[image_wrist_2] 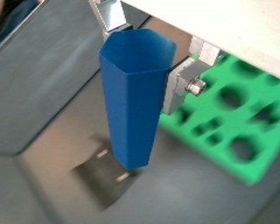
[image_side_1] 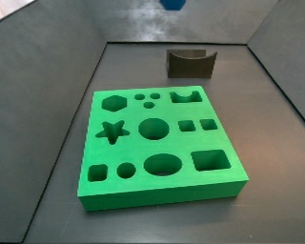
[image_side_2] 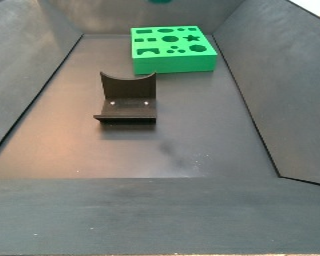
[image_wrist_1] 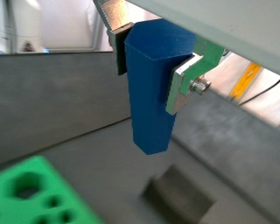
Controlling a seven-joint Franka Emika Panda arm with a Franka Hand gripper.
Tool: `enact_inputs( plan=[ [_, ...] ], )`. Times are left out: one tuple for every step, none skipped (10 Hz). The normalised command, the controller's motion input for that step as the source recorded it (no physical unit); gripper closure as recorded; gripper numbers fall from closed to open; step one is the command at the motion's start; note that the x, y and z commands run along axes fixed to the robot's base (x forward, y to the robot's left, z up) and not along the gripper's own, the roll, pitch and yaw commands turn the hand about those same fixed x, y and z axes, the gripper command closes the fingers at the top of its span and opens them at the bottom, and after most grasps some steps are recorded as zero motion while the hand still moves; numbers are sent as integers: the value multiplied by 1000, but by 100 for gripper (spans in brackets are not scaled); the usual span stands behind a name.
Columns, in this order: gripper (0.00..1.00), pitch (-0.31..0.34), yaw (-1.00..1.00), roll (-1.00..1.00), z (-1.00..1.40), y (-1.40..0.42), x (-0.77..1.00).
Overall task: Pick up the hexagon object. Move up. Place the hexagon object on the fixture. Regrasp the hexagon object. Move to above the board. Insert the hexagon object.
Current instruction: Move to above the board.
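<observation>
My gripper (image_wrist_1: 152, 70) is shut on the hexagon object (image_wrist_1: 152, 92), a smooth blue prism that hangs lengthwise below the fingers (image_wrist_1: 181, 83), held near its upper end. Both wrist views show it well above the floor, with the dark fixture (image_wrist_2: 105, 175) underneath and the green board (image_wrist_2: 230, 109) off to one side. In a side view only the prism's blue lower tip (image_side_1: 174, 4) shows at the top edge, above the fixture (image_side_1: 190, 62). The board (image_side_1: 162, 143) lies flat with its shaped holes empty, the hexagon hole (image_side_1: 113, 102) at a far corner.
Dark sloping walls (image_side_2: 29, 70) enclose the dark floor (image_side_2: 176, 140). The fixture (image_side_2: 125, 100) stands mid-floor, a short way from the board (image_side_2: 172, 48), which lies near one end wall.
</observation>
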Motion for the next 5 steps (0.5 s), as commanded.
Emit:
enact_inputs(
  plan=[
    [100, 73, -173, -1000, 219, -952, -568],
    [100, 72, -163, -1000, 150, -661, -419],
    [100, 68, -149, -1000, 95, -389, -276],
    [100, 42, -87, -718, 38, -164, -148],
    [100, 16, -55, -511, 30, -88, -108]
  ],
)
